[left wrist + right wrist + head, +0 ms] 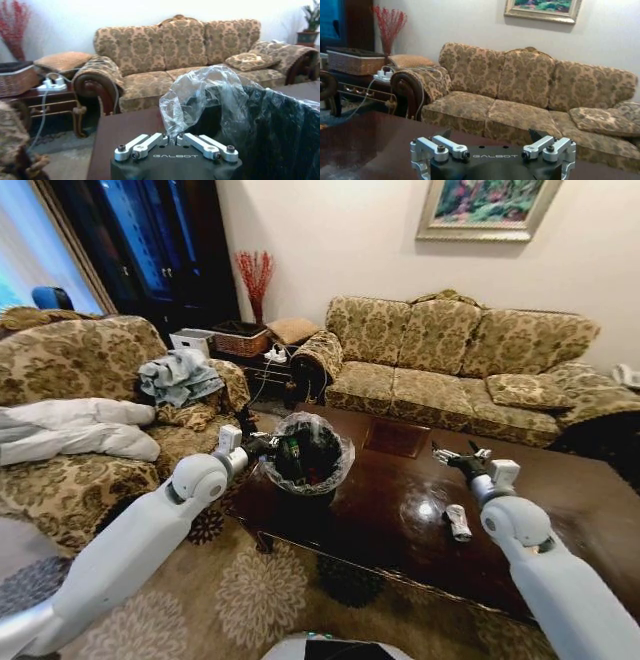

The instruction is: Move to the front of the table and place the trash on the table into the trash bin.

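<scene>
Hovering R tool (455, 456), fingers spread, empty, above tabletop (400, 510); lower straight onto silver can (457, 522) nearby. L tool (262, 446) closed on bag edge, at trash bin (306, 452) rim.

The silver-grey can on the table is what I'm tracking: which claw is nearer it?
Right. The right claw hovers open just beyond the silver-grey can over the table; the left claw is shut, across at the trash bin.
</scene>
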Motion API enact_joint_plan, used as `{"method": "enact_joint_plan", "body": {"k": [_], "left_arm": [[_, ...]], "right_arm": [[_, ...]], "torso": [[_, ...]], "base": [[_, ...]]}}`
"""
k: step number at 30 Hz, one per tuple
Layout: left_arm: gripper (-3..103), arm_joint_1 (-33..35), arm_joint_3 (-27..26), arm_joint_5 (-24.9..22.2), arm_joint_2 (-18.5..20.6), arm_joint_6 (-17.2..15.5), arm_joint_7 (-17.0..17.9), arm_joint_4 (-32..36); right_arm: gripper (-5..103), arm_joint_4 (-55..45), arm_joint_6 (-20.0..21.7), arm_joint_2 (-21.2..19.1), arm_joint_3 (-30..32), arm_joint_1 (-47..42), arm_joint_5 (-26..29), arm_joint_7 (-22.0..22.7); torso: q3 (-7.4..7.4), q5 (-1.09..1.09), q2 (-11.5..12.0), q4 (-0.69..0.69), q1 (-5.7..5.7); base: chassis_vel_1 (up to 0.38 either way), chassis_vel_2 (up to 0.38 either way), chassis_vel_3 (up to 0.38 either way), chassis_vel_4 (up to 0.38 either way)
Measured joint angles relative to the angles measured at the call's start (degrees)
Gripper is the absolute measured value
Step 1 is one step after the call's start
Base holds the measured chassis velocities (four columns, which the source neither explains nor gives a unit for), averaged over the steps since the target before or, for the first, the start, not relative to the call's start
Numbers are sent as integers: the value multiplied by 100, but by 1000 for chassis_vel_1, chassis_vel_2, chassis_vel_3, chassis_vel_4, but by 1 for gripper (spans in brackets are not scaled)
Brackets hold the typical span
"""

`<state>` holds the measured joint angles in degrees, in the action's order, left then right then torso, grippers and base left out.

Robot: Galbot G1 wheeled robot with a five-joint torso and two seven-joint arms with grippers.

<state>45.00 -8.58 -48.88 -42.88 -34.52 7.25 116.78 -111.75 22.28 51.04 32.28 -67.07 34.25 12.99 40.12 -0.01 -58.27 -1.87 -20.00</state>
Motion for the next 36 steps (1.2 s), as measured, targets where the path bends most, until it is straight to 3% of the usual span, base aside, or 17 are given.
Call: {"method": "enact_joint_plan", "body": {"k": [7, 15, 24, 28, 32, 36], "left_arm": [[3, 17, -5, 3, -56, 19, -21, 10], [3, 51, 1, -10, -146, 94, 27, 61], [3, 52, 17, -4, -68, 95, 28, 65], [3, 51, 17, -4, -67, 97, 27, 76], [3, 64, 12, -9, -62, 105, 32, 93], [3, 69, 7, -20, -48, 111, 32, 105]], "right_arm": [[100, 76, 46, 121, -121, 11, -61, 90], [100, 906, -99, 336, -292, -11, -24, -30], [100, 1964, -258, 808, -820, 339, 134, -255], [100, 2082, -46, 942, -981, 458, 277, 4], [100, 2019, 370, 1066, -1065, 501, 827, 790], [100, 1997, 493, 1103, -1065, 502, 1020, 1066]], "torso": [[0, 1, 0, 1, 0], [0, 2, 0, 6, 1], [1, 0, 1, -3, -1], [1, 1, 1, 0, -1], [1, 1, 1, 1, -1], [0, 0, 1, 1, 0]], "base": [[-91, -179, -78, 23], [-69, -104, -71, -13], [0, 0, 0, 0], [0, 0, 0, 0], [0, 0, 0, 0], [0, 0, 0, 0]]}}
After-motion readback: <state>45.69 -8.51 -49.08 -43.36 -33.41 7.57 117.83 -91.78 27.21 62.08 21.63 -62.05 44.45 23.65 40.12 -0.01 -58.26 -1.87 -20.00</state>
